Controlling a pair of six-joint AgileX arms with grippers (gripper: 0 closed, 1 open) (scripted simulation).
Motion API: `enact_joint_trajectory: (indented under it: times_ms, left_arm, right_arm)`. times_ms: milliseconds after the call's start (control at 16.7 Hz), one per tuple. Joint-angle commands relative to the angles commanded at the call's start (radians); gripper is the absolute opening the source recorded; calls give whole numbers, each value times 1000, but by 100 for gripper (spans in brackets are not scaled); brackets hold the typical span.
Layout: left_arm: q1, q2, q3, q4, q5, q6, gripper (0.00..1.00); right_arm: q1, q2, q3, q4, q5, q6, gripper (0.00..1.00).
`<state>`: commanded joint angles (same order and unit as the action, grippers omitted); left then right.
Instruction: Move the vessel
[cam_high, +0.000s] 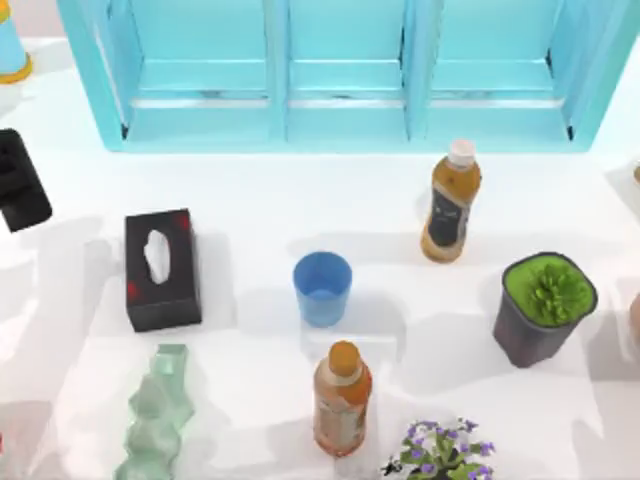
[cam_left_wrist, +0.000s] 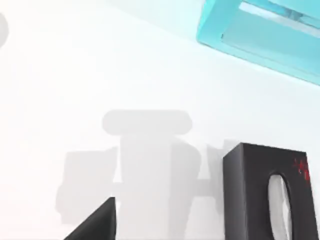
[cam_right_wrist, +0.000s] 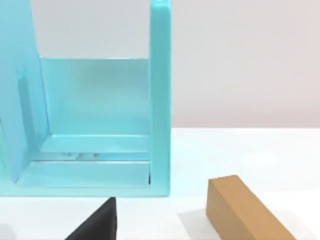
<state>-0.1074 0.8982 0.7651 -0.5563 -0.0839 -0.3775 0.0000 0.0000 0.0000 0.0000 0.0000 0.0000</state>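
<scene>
Left gripper (cam_high: 18, 182) is parked at the table's left edge, and honestly I can't tell if it's open or closed. Closest thing to it is the black tissue box (cam_high: 161, 268), just off to its right. The light-blue cup (cam_high: 322, 288) stands upright further right past that box, well apart from the gripper, nothing touching it. Past the cup are two tea bottles (cam_high: 450, 203) (cam_high: 341, 398). Right gripper (cam_right_wrist: 95, 222) faces the turquoise shelf (cam_right_wrist: 160, 100) with a tan block (cam_right_wrist: 247, 210) near it; can't tell its state either.
</scene>
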Motion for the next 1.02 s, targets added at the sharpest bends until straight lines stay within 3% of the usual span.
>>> enact_joint_trajectory:
  times_ms: [480,1020]
  left_arm:
    - [-236,880,703,-526,-18,-236,100]
    - [-561,1339,1317,-872,62,-335,100]
  right_arm:
    - [0,0,0,0,0,0,100]
    - [0,0,0,0,0,0,100]
